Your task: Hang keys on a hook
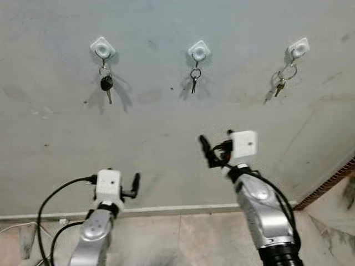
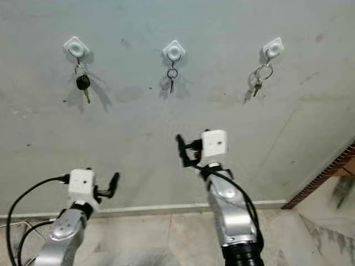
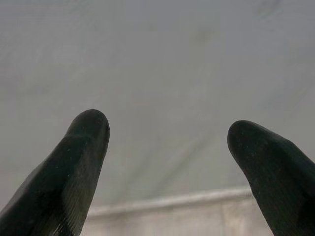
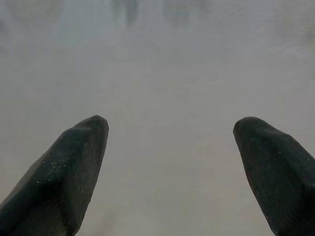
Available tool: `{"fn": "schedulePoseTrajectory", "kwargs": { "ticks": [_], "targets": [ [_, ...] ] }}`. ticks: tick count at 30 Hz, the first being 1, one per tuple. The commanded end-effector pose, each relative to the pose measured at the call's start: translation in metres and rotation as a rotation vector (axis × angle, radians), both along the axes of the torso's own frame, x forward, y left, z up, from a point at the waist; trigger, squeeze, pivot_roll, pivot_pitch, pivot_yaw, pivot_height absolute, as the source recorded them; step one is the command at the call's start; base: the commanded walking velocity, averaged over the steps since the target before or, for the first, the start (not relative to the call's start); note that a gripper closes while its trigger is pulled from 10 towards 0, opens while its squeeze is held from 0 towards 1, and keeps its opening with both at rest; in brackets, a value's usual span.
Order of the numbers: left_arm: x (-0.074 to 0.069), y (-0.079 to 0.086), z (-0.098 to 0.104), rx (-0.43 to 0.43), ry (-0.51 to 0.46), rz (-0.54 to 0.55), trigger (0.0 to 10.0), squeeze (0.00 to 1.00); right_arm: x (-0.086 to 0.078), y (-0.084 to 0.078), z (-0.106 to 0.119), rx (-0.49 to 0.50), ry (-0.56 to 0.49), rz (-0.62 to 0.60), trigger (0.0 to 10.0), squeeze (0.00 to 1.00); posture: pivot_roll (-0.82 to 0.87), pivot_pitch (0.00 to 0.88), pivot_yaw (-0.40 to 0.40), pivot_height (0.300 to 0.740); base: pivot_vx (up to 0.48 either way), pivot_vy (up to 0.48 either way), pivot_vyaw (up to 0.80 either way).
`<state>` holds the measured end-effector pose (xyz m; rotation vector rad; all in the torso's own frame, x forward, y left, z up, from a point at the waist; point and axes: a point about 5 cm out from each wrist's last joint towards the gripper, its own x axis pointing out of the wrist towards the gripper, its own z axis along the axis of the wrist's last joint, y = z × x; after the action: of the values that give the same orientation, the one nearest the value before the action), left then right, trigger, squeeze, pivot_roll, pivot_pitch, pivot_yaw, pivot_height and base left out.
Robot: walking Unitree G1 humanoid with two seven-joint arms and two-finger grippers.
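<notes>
1. Looking through the left eye view, I see three white hooks on the grey wall, and each one has keys on it already. The left hook (image 1: 102,47) holds a black-headed key (image 1: 106,84). The middle hook (image 1: 199,51) holds a small key on a ring (image 1: 194,77). The right hook (image 1: 298,49) holds a bunch of keys (image 1: 280,82). So I think the hanging is done. The best thing now is to pull my arms back slowly and not bump the keys.
2. In the same view, the right gripper (image 1: 206,151) is lifted up toward the wall, below the middle hook and well apart from it. The left gripper (image 1: 135,185) sits lower, near the strip where wall meets floor.
3. In the left wrist view, the two black fingers (image 3: 78,162) are spread wide with nothing between them, pointing at bare wall.
4. In the right wrist view, the fingers (image 4: 64,172) are spread wide too, and hold nothing.
</notes>
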<state>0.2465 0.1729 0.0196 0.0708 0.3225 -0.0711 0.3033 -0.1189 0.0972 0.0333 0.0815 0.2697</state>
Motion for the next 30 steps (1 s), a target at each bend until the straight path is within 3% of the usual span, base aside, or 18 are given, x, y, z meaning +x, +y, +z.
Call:
{"fn": "schedulePoseTrajectory", "kwargs": {
  "ticks": [1,4,5,6,7,10,11,13,14,16,23,26,30],
  "targets": [
    [-0.008,0.001,-0.015,0.03,0.054,-0.001,10.0,0.0,-0.003,-0.013,-0.018,0.001,0.069,-0.06,10.0,0.89,0.05,0.046,-0.004,0.74,0.0,0.0,0.0],
    [-0.019,0.01,-0.031,0.064,0.12,0.007,10.0,0.0,-0.005,-0.015,-0.035,0.034,0.148,-0.087,10.0,0.88,0.05,0.043,-0.007,0.74,0.0,0.0,0.0],
    [-0.032,0.02,-0.048,0.091,0.201,0.025,10.0,0.0,-0.009,-0.017,-0.057,0.018,0.23,-0.103,10.0,0.75,0.06,0.042,-0.007,0.74,0.0,0.0,0.0],
    [-0.036,0.024,-0.053,0.101,0.227,0.03,10.0,0.0,-0.011,-0.018,-0.064,0.009,0.256,-0.108,10.0,0.75,0.06,0.042,-0.008,0.74,0.0,0.0,0.0],
    [-0.04,0.027,-0.057,0.114,0.246,0.028,10.0,0.0,-0.014,-0.019,-0.072,0.001,0.286,-0.115,10.0,0.67,0.06,0.04,-0.006,0.74,0.0,0.0,0.0],
    [-0.046,0.032,-0.064,0.137,0.28,0.031,10.0,0.0,-0.019,-0.02,-0.088,0.039,0.381,-0.128,10.0,0.65,0.06,0.039,-0.009,0.74,0.0,0.0,0.0],
    [-0.054,0.037,-0.074,0.145,0.335,0.031,10.0,0.0,-0.027,-0.022,-0.105,0.026,0.46,-0.139,10.0,0.25,0.07,0.037,-0.012,0.74,0.0,0.0,0.0],
    [-0.058,0.038,-0.08,0.148,0.372,0.034,10.0,0.0,-0.037,-0.024,-0.119,0.005,0.53,-0.134,10.0,0.2,0.07,0.035,-0.011,0.74,0.0,0.0,0.0],
    [-0.06,0.039,-0.082,0.146,0.39,0.035,10.0,0.0,-0.041,-0.025,-0.124,-0.023,0.545,-0.132,10.0,0.0,0.07,0.035,-0.011,0.74,0.0,0.0,0.0],
    [-0.063,0.038,-0.087,0.133,0.428,0.039,10.0,0.0,-0.049,-0.028,-0.134,-0.084,0.583,-0.116,10.0,0.0,0.07,0.035,-0.013,0.74,0.0,0.0,0.0],
    [-0.071,0.032,-0.097,0.145,0.515,0.011,10.0,0.0,-0.066,-0.032,-0.149,-0.146,0.672,-0.095,10.0,0.0,0.07,0.024,-0.016,0.74,0.0,0.0,0.0],
    [-0.082,0.027,-0.107,0.194,0.603,-0.046,10.0,0.0,-0.082,-0.039,-0.162,-0.239,0.743,-0.066,10.0,0.0,0.07,0.02,-0.016,0.74,0.0,0.0,0.0],
    [-0.087,0.026,-0.11,0.23,0.649,-0.092,10.0,0.0,-0.096,-0.049,-0.17,-0.351,0.779,-0.028,10.0,0.0,0.06,0.014,-0.015,0.74,0.0,0.0,0.0]
  ]
}}
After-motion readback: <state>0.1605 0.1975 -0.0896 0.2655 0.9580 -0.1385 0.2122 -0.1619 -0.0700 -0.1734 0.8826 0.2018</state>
